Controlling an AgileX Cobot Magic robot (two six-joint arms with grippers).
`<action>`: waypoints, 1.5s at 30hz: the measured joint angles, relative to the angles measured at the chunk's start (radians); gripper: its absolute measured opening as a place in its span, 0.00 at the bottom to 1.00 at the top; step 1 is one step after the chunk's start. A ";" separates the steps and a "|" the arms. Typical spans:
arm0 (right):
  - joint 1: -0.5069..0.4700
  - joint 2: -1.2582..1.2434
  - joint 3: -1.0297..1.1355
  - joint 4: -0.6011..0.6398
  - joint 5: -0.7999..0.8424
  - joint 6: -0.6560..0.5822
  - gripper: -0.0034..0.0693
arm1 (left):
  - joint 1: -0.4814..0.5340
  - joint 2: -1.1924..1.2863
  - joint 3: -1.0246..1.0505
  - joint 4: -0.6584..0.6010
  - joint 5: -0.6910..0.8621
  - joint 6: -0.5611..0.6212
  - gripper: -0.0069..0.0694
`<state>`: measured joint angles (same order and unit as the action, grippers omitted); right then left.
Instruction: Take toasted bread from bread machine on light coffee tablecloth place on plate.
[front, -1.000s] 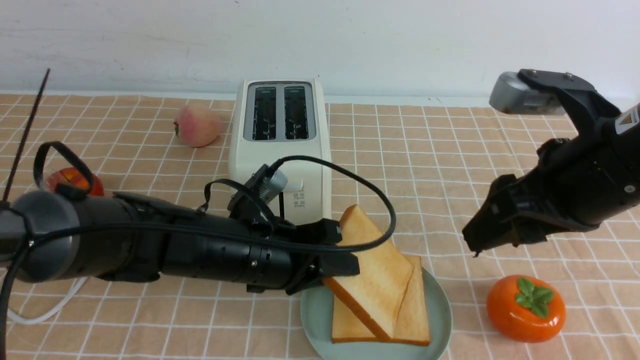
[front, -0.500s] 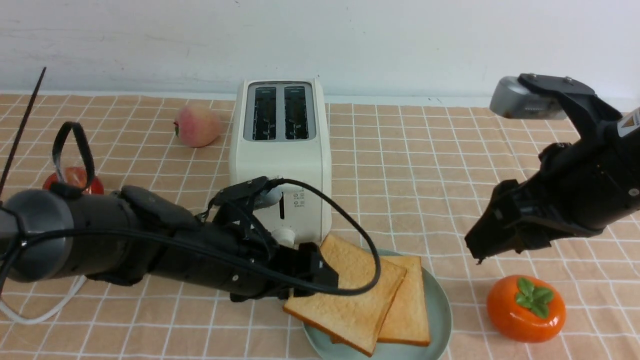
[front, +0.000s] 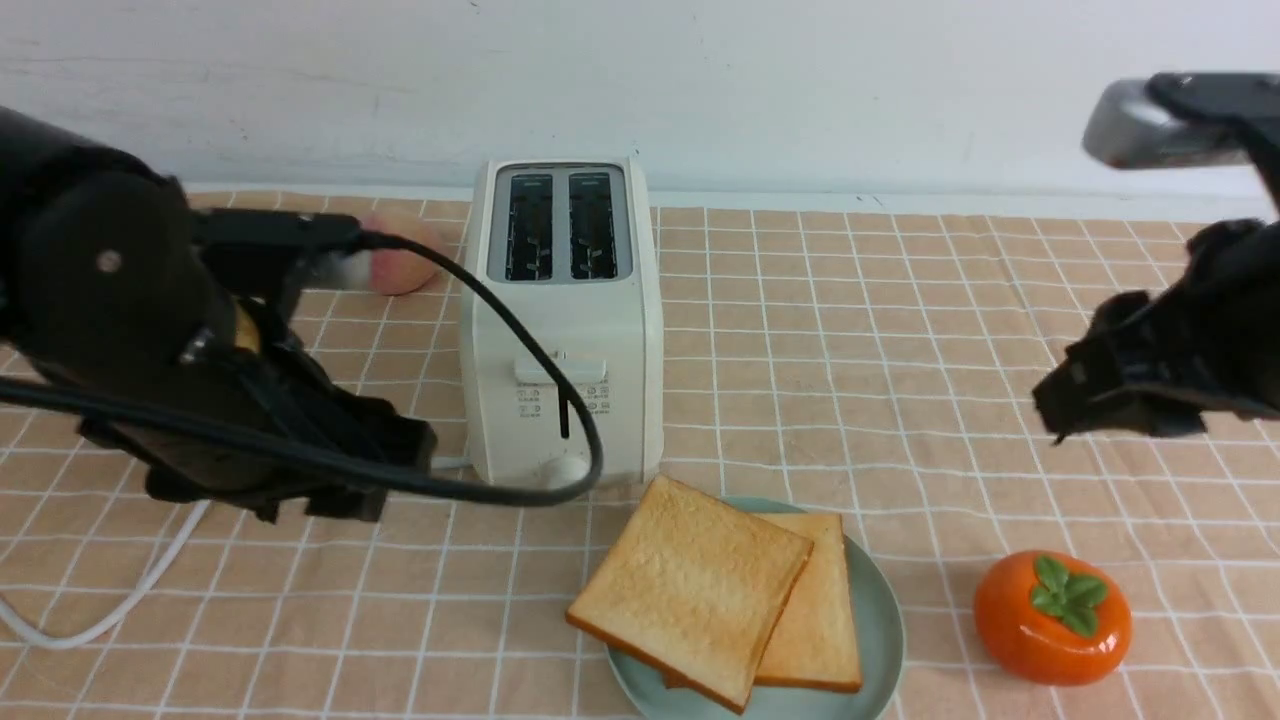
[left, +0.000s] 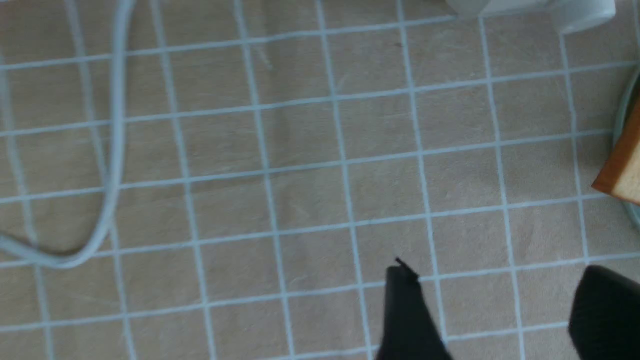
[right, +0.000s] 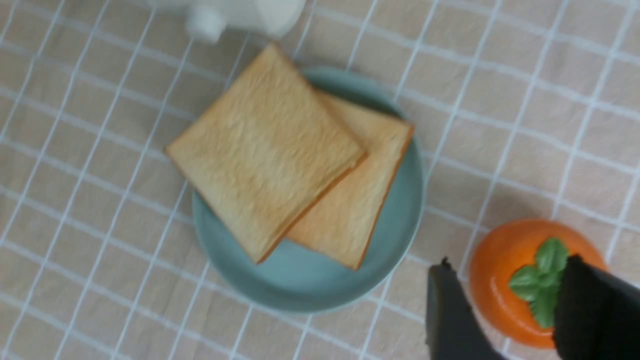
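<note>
Toasted bread (front: 700, 585): on light coffee tablecloth (front: 850, 330), just in front of bread machine (front: 560, 330) w/ empty slots, both slices overlap on plate (front: 880, 620), top one overhanging. Prob. light, stiff, crumbly; pinch a crust edge. Left gripper (left: 495, 280), right gripper (right: 507, 265): jaws apart, empty.

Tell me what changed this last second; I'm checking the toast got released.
The left hand laid the tilted top slice flat across the lower slice on the plate, let go and withdrew leftward. The right hand drew back rightward. Toaster, lower slice, plate unmoved.
</note>
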<state>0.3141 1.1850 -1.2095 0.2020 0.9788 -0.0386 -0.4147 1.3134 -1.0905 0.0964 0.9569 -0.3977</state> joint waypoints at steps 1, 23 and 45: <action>0.000 -0.035 0.011 -0.025 -0.026 0.039 0.31 | 0.000 -0.038 -0.001 0.008 0.025 -0.007 0.53; 0.000 -0.913 0.916 -0.226 -0.484 0.187 0.02 | 0.000 -0.763 0.316 -0.338 0.261 -0.032 0.07; 0.000 -0.984 0.971 -0.281 -0.491 0.187 0.05 | 0.000 -0.869 0.334 -0.617 0.261 -0.032 0.07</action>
<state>0.3141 0.2010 -0.2381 -0.0794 0.4876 0.1486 -0.4147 0.4442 -0.7565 -0.5210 1.2182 -0.4296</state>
